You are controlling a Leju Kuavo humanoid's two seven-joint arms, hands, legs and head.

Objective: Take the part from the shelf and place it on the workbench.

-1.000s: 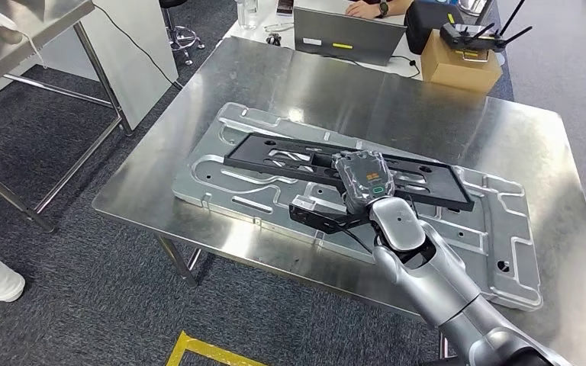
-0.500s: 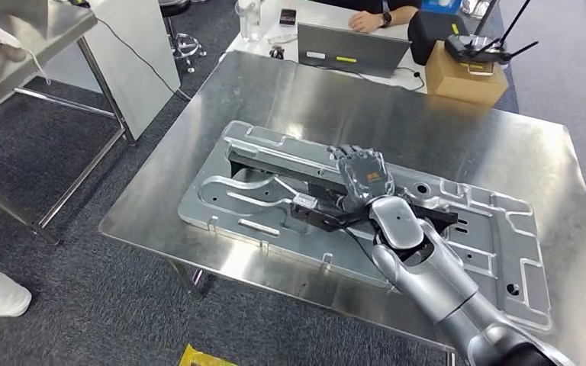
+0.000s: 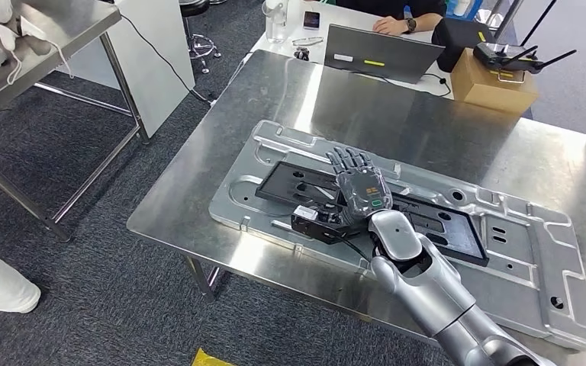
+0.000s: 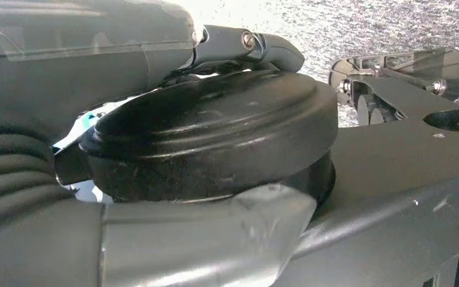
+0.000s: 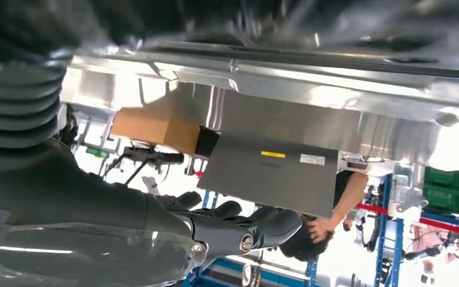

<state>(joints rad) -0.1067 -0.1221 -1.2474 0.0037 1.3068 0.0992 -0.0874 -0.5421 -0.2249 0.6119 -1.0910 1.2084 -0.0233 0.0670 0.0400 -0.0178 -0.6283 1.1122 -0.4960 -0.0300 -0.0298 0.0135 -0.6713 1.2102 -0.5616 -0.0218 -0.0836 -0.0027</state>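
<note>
Head view, desk: steel desk (image 3: 458,130) carries a silver plate (image 3: 534,252); the black part (image 3: 435,225) lies flat on it.
Head view, hand: right hand (image 3: 359,183) rests on the part, fingers spread flat.
Head view, room: grey carpet (image 3: 84,267), laptop (image 3: 381,53), cardboard box (image 3: 492,84) beyond.
Left wrist view: left hand (image 4: 54,66), grip cannot be told.
Right wrist view: laptop (image 5: 269,173), box (image 5: 155,131), a person (image 5: 334,203).

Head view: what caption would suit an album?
Right robot hand rests on flat black frame part atop silver metal plate.
</note>
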